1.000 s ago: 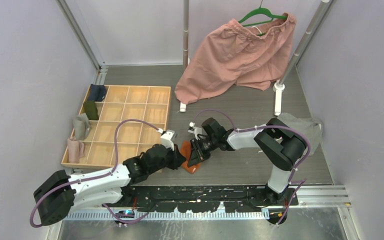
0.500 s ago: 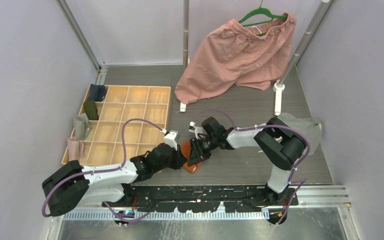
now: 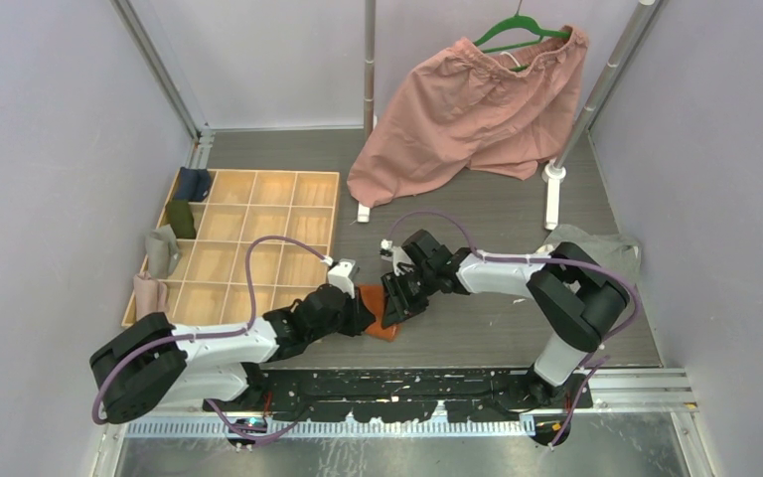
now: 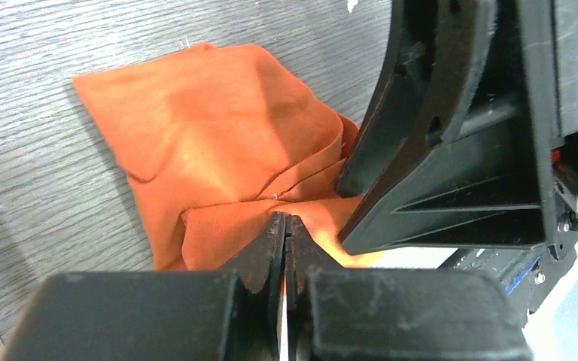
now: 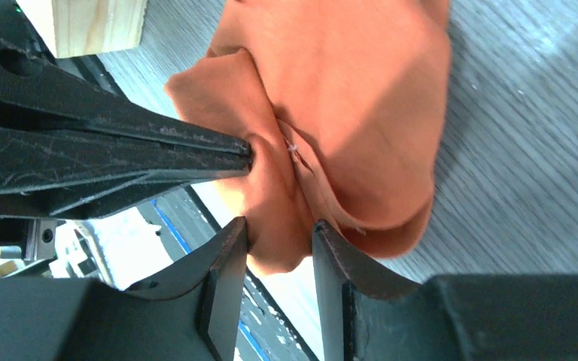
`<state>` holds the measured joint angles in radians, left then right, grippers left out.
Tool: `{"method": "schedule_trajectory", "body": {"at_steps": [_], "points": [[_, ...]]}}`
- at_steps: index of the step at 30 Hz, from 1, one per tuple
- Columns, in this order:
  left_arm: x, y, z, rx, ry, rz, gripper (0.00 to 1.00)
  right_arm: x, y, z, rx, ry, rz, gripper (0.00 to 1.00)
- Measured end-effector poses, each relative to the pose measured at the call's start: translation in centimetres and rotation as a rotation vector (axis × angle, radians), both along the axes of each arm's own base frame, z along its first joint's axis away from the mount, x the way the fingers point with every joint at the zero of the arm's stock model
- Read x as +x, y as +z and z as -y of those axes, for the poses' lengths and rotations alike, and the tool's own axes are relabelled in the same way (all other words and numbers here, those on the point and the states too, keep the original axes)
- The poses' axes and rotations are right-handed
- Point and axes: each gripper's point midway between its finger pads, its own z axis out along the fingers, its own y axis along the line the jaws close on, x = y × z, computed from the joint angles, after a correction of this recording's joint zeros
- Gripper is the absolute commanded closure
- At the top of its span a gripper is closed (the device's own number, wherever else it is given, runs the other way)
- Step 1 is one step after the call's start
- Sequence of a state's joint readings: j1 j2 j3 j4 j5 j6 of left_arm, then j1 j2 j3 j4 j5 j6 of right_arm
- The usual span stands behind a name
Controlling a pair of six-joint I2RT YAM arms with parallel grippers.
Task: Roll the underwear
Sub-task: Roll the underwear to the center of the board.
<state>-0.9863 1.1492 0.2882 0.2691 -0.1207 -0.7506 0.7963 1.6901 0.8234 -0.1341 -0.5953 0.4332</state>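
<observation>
Tray (image 3: 335,221) near left tool (image 4: 284,221) (rack (image 3: 369,89) behind)

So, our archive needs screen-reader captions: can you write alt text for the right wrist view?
Rust-orange underwear bunched over a grey table, the left hand pinching a fold from the left. The right hand straddles the cloth's lower bulge, fingers apart.

We count two arms, one pincer each: left pincer (image 4: 284,222), right pincer (image 5: 280,226). Cloth on the table (image 3: 477,328): one rust-orange underwear (image 4: 211,135), one grey underwear (image 3: 606,248); hanging on the rack: one pink shorts (image 3: 467,109) on one green hanger (image 3: 517,28). One wooden tray (image 3: 258,224), four rolled cloths in it: one dark blue (image 3: 194,184), one dark green (image 3: 181,219), one grey (image 3: 162,253), one pink (image 3: 149,295).
</observation>
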Motion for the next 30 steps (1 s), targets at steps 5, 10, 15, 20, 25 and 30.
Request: {"method": "schedule_trajectory", "body": {"at_steps": [5,10,15,20,25,30], "points": [[0.0,-0.1,0.0,0.002,-0.001,-0.004,0.99,0.4,0.4,1.2,-0.055,-0.01,0.055,0.55],[0.0,-0.3,0.0,0.006,-0.001,-0.007,0.99,1.3,1.6,2.2,-0.082,-0.029,0.151,0.5],[0.0,-0.4,0.1,0.006,0.0,-0.007,0.99,2.3,4.3,3.1,-0.044,-0.048,0.303,0.47],[0.1,-0.5,0.2,0.005,0.001,-0.006,0.99,2.6,5.9,3.0,-0.008,-0.004,0.502,0.46],[0.1,-0.5,0.1,0.005,0.004,-0.006,0.99,-0.8,6.0,0.9,0.036,0.276,0.845,0.38],[0.2,-0.5,0.1,0.005,0.008,-0.005,0.99,-2.0,5.7,-0.4,0.023,0.453,1.045,0.37]]}}
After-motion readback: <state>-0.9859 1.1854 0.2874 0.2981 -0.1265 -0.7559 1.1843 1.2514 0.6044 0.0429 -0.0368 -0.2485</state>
